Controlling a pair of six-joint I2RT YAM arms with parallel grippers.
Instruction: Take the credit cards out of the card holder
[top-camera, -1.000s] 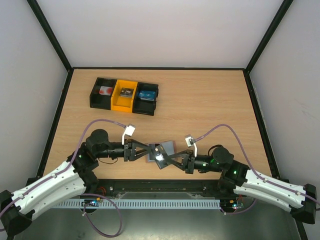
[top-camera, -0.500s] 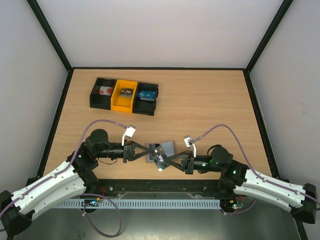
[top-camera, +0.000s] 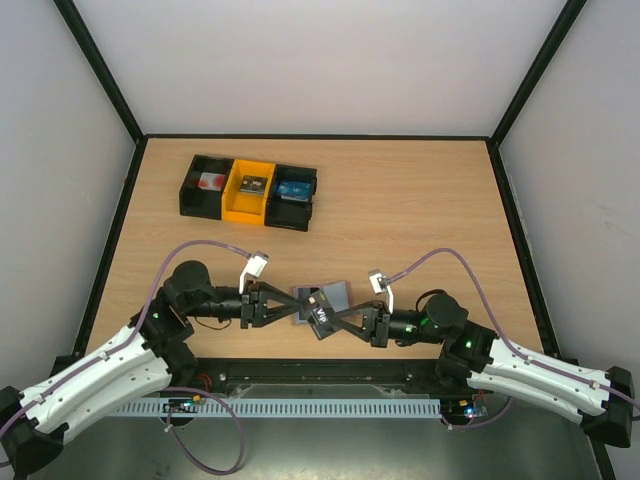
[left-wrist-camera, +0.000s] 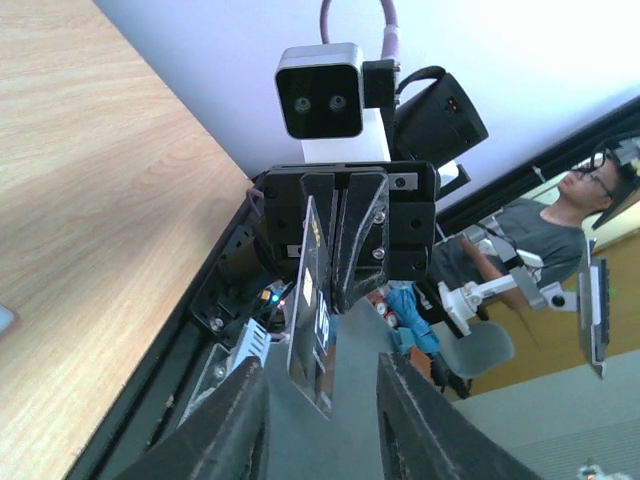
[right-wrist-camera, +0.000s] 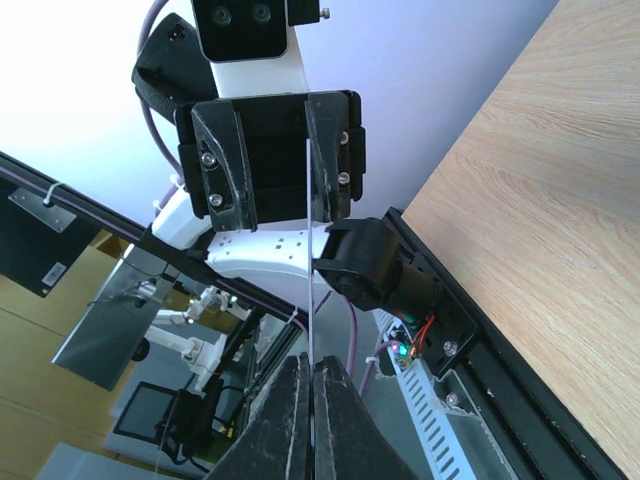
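Between R jaws: one credit card (left-wrist-camera: 310, 340), pinched by one end. It shows edge-on as a thin line in R wrist view, and as a dark face w/ white print in top view.
R gripper (right-wrist-camera: 308, 375): jaws closed tight on the card, w/ no gap beyond the card's own thickness.
L gripper (left-wrist-camera: 320, 375): jaws apart, gap much wider than the card. The card's free end sits inside that gap, nearer one finger. Can't tell if it touches.
Grippers to each other: tip to tip, facing, both raised near front edge of table (top-camera: 420, 200).
Card holder (top-camera: 338, 294): on the table just behind both sets of jaws, lying open w/ grey inside up. Its mauve part is partly under L fingers in top view. Neither pair of jaws is closed on it.
Holder pockets: too small to tell if any card sits in them.
Bins (top-camera: 248, 190): black-yellow-black row, well behind L jaws toward the far-left of the table, small items inside.
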